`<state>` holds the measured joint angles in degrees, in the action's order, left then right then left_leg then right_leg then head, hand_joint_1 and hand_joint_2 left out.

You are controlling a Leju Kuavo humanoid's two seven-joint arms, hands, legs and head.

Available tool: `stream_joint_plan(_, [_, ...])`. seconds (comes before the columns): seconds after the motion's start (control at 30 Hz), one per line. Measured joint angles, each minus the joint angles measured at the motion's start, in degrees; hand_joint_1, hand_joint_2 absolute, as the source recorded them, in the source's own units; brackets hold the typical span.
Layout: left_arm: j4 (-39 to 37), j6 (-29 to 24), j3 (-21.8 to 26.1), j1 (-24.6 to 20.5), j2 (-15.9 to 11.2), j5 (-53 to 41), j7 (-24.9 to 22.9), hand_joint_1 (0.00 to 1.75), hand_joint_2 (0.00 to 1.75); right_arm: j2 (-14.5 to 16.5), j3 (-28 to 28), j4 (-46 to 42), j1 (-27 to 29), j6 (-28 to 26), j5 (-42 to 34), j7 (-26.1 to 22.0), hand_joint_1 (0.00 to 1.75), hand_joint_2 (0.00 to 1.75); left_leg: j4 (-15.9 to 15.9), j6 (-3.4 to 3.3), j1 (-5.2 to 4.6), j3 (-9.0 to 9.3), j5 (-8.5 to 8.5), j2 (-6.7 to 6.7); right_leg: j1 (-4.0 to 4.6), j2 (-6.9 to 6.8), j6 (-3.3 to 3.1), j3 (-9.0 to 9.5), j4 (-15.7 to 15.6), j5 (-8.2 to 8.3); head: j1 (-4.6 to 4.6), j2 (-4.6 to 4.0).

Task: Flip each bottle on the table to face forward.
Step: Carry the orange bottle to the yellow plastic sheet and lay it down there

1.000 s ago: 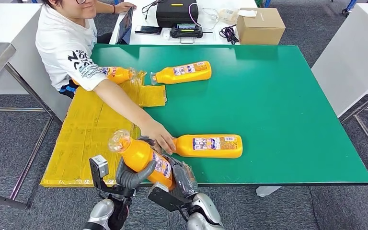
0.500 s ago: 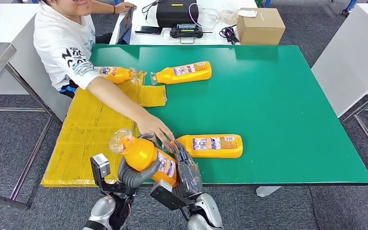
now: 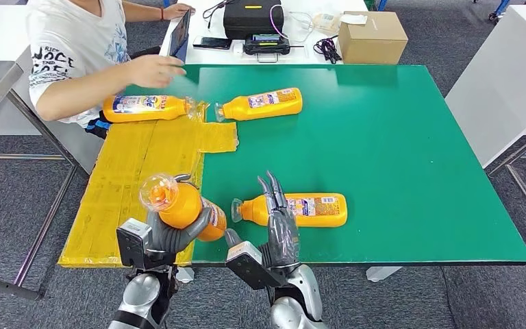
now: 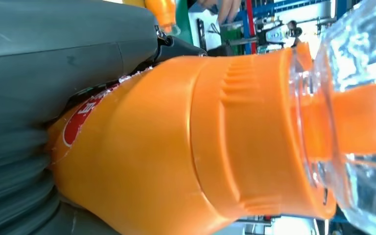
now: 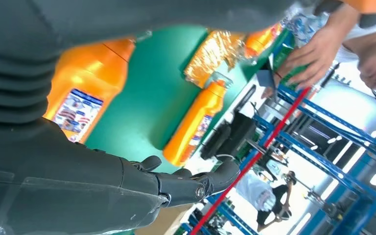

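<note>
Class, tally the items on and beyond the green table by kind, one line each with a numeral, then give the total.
Orange bottles: 4
Cardboard boxes: 1
Black cases: 1
Phones: 1
Tablets: 1
Handheld devices: 1
Total: at least 9

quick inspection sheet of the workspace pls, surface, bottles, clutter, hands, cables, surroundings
surface: green table, yellow sheet over its left edge
job's things: four orange bottles; held bottle, near bottle, far bottle, bottle on the sheet, the last three lying flat
clutter: nothing seen on the green top
hands: left hand grips the held bottle; right hand open, fingers apart
cables: black cables on the white desk behind
surroundings: seated person, cardboard box, black case
</note>
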<state>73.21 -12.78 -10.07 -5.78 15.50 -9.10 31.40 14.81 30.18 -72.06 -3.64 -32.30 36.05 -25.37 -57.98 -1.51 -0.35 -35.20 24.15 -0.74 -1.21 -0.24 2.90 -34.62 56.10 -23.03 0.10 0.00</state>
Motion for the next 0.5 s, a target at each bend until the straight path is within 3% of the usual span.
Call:
stream_joint_plan(0.1, [0.54, -5.54, 0.2, -0.25, -0.09, -5.77, 1.81, 1.75, 1.75, -0.07, 0.19, -2.01, 0.3, 0.43, -1.15, -0.8, 0.0, 0.0, 0.0, 0.0, 0.0, -0.01, 0.0, 0.0, 0.0, 0.0, 0.0, 0.0, 0.0, 0.0, 0.0, 0.0])
stream_joint_plan(0.27, [0.67, -21.95, 0.56, -2.71, -1.25, -25.81, 4.3, 1.75, 1.75, -0.34, 1.92, -7.38, 0.44, 1.51, -3.71, -2.81, 0.0, 0.0, 0.0, 0.01, 0.01, -0.01, -0.01, 0.0, 0.01, 0.0, 0.0, 0.0, 0.01, 0.0, -0.01, 0.0])
stream_joint_plan(0.37, [-0.05, -25.72, 1.66, -4.27, -1.92, -34.9, 4.22, 1.75, 1.75, -0.58, 3.09, -9.87, 0.33, 1.68, -5.34, -3.41, 0.0, 0.0, 0.0, 0.02, 0.02, 0.0, -0.02, 0.01, 0.02, 0.0, -0.01, 0.0, 0.01, 0.01, 0.0, 0.0])
stream_joint_plan(0.5, [-0.79, -26.92, 6.13, -5.86, -2.01, -49.36, 5.52, 1.75, 1.75, -0.9, 4.4, -12.36, 0.25, 1.94, -7.26, -4.13, 0.0, 0.0, 0.0, 0.02, 0.02, 0.0, -0.03, 0.07, 0.01, 0.01, -0.01, 0.0, 0.02, 0.01, 0.01, 0.0])
